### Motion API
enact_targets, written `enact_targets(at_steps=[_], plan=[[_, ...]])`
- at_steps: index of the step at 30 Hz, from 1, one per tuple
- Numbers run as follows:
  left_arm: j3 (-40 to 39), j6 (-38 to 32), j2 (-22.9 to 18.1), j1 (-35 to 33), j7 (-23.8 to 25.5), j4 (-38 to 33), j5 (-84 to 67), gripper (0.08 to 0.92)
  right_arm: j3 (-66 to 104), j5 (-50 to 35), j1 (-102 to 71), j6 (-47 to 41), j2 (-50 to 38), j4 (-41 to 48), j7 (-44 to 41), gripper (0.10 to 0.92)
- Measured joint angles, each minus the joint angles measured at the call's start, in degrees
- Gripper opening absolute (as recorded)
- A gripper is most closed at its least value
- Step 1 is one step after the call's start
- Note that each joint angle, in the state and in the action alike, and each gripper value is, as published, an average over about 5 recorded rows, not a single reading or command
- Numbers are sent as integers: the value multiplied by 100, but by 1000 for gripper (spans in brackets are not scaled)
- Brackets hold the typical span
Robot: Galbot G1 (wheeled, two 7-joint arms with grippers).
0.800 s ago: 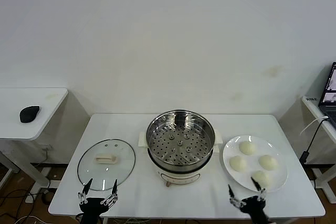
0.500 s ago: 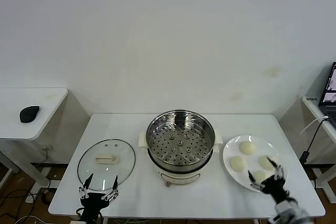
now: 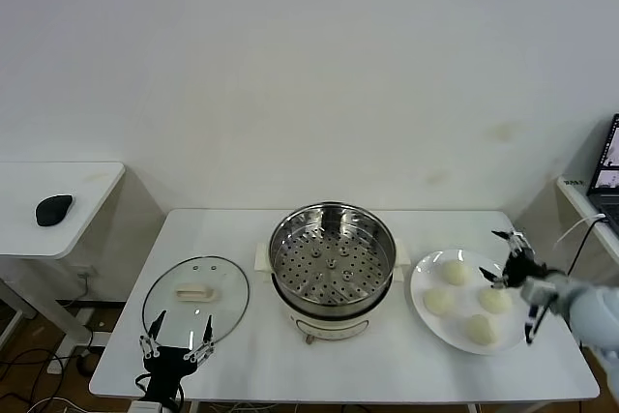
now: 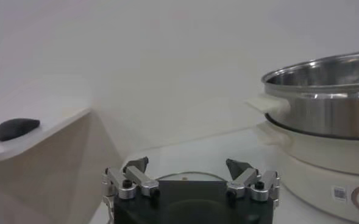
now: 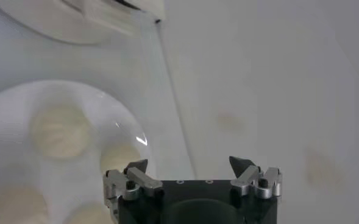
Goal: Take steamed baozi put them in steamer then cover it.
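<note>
Several cream-white steamed baozi [image 3: 455, 271] lie on a white plate [image 3: 422, 278] at the right of the table. My right gripper [image 3: 497, 256] hovers open and empty over the plate's far right part, beside the baozi; its wrist view shows the baozi [image 5: 60, 131] below the open gripper [image 5: 190, 163]. The shiny steamer [image 3: 333, 258] stands uncovered at the table's centre, its perforated tray bare. The glass cover [image 3: 195, 295] lies flat to its left. My left gripper [image 3: 182, 328] waits open at the front edge by the cover, the steamer [image 4: 325, 91] off to its side.
A black mouse [image 3: 54, 209] rests on a side table at the left. A laptop [image 3: 607, 176] and a cable sit on a stand at the right. Bare white tabletop [image 3: 387, 365] runs along the front edge.
My right gripper has swung from the table's front edge up and to the right, over the plate's far right side. The left gripper has barely moved.
</note>
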State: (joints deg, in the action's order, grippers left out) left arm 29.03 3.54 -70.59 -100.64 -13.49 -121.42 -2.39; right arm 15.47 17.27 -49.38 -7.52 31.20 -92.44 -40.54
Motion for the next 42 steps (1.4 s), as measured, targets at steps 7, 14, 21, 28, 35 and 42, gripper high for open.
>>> enact_targets(at_steps=[7, 14, 21, 28, 35, 42], plan=[[57, -3, 36, 60, -24, 32, 66, 823, -1969, -244, 1950, 67, -90, 945, -929, 823], [87, 11, 56, 97, -32, 73, 106, 823, -3552, -361, 3258, 205, 68, 1679, -1567, 823], [158, 17, 89, 82, -30, 97, 124, 823, -4416, -337, 3830, 268, 369, 2279, -1862, 823], [219, 17, 65, 35, -29, 82, 140, 823, -4794, -206, 4080, 294, 689, 2752, -1979, 823], [281, -1, 67, -4, -29, 52, 148, 823, -4925, -77, 4151, 314, 945, 3124, -1991, 823], [292, -18, 66, -14, -34, 32, 183, 823, -4959, 4, 4222, 338, 1142, 3404, -1942, 819]])
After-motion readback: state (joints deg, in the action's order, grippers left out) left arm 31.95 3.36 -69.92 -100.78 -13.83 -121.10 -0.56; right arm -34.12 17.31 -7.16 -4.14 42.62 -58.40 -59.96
